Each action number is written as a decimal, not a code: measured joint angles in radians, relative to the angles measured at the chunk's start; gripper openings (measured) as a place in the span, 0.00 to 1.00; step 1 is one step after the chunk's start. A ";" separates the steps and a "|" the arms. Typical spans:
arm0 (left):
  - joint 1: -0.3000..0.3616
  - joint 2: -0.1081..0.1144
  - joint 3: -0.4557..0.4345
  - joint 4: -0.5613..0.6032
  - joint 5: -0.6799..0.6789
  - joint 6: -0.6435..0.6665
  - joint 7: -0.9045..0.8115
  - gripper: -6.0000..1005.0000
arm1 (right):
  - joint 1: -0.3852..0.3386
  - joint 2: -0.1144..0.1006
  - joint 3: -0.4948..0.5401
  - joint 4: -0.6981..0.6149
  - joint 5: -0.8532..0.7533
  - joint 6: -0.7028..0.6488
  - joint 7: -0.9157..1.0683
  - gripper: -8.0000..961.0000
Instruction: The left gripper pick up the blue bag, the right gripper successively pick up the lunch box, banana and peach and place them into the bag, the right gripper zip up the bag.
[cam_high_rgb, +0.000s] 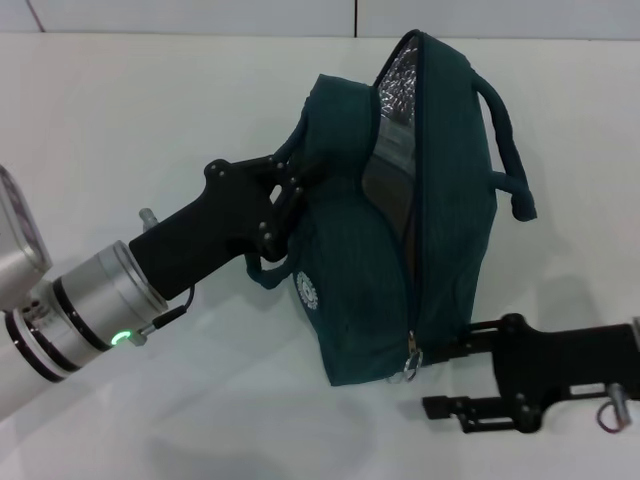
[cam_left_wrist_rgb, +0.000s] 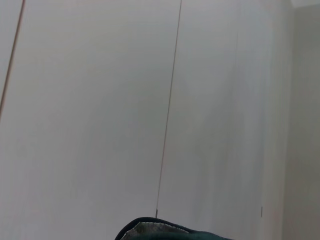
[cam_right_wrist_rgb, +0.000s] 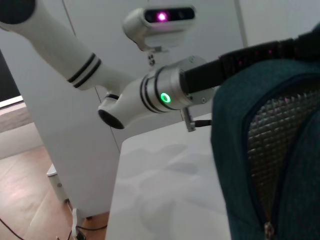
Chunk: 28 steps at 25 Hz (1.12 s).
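The blue bag hangs tilted above the white table. My left gripper is shut on its left side by a handle. The zipper gapes at the top and shows silver foil lining. The metal ring pull sits at the bag's low end. My right gripper is open just right of that pull, its upper finger close to the ring. The right wrist view shows the bag, its lining and the zipper slider. The lunch box, banana and peach are out of view.
The right wrist view shows my left arm's silver cuff with the green light, my left wrist camera and the table's edge with floor beyond. The left wrist view holds only a pale wall and a strip of bag rim.
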 joint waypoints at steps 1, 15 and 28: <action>0.001 0.000 0.000 0.000 0.000 0.000 0.000 0.04 | 0.015 0.001 -0.001 0.019 0.005 0.014 0.003 0.62; 0.002 0.000 0.000 0.000 0.002 -0.003 0.000 0.04 | 0.106 0.003 -0.169 0.089 0.084 0.033 0.008 0.62; -0.001 0.000 0.000 0.000 -0.002 -0.003 0.000 0.04 | 0.099 0.002 -0.213 0.085 0.156 0.074 0.010 0.45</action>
